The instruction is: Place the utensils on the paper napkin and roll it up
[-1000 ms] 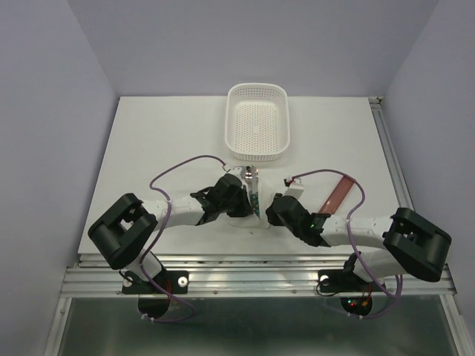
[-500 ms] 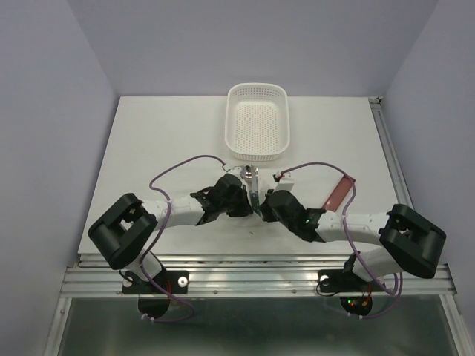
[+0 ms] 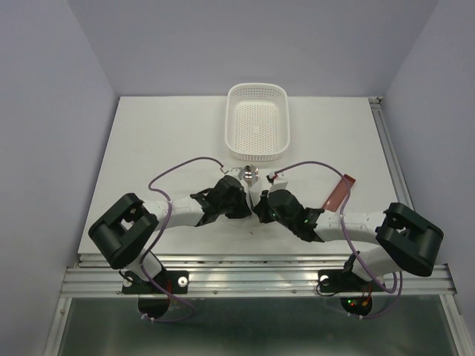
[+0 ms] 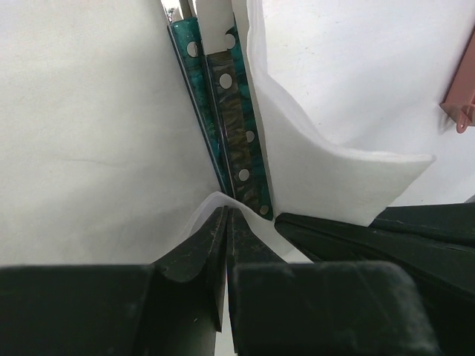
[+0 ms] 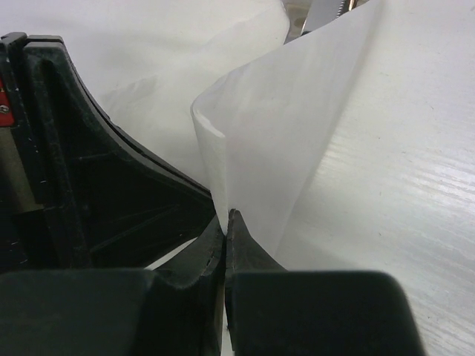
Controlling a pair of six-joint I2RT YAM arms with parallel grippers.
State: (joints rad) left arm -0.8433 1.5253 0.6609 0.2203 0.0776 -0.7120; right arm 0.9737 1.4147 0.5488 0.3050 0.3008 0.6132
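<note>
The utensils lie on the paper napkin (image 4: 89, 148) near the table's front. In the left wrist view, two dark green handles (image 4: 236, 126) lie side by side. The shiny spoon bowl (image 3: 251, 174) sticks out toward the basket. My right gripper (image 5: 226, 219) is shut on the napkin's right edge and holds that flap (image 5: 297, 126) upright, curled over the handles (image 4: 319, 163). My left gripper (image 4: 225, 213) is shut on the napkin's near edge, just below the handle ends. Both grippers meet tip to tip in the top view, left (image 3: 247, 205) and right (image 3: 260, 206).
A white perforated basket (image 3: 257, 122) stands behind the utensils at mid-table. A flat red-brown piece (image 3: 340, 191) lies behind the right arm and also shows in the left wrist view (image 4: 464, 96). A metal rail (image 3: 393, 163) runs along the table's right edge.
My right gripper has moved left to meet the left gripper, pulling the napkin's edge over the green handles. The left arm has hardly moved.
</note>
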